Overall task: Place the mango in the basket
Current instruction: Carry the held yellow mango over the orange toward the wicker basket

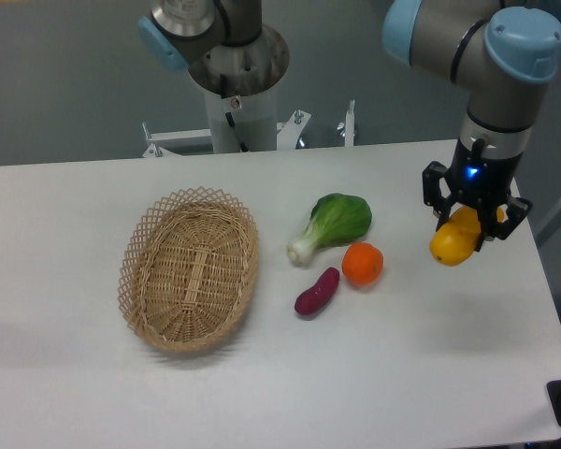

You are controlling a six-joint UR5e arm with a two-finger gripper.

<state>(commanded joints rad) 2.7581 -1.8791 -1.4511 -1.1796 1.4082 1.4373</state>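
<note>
Camera view, starting nearest: the basket [189,269] lies at the lower left of the frame on the white worktop [383,374], its lattice rim facing up. Right of it, near the centre, a small purple sweet potato [317,292] rests tilted, just beside a round orange fruit [363,263]. Slightly farther back, a green leafy vegetable [332,224] with a pale stem end lies close to both. At the right of the frame, the pincer [471,223] is clenched around the mango [455,241], gripping its upper part while the yellow lower end hangs out below the fingers, lifted off the worktop and well apart from the basket. Farthest back, at upper centre, stands the arm's base [236,84].
</note>
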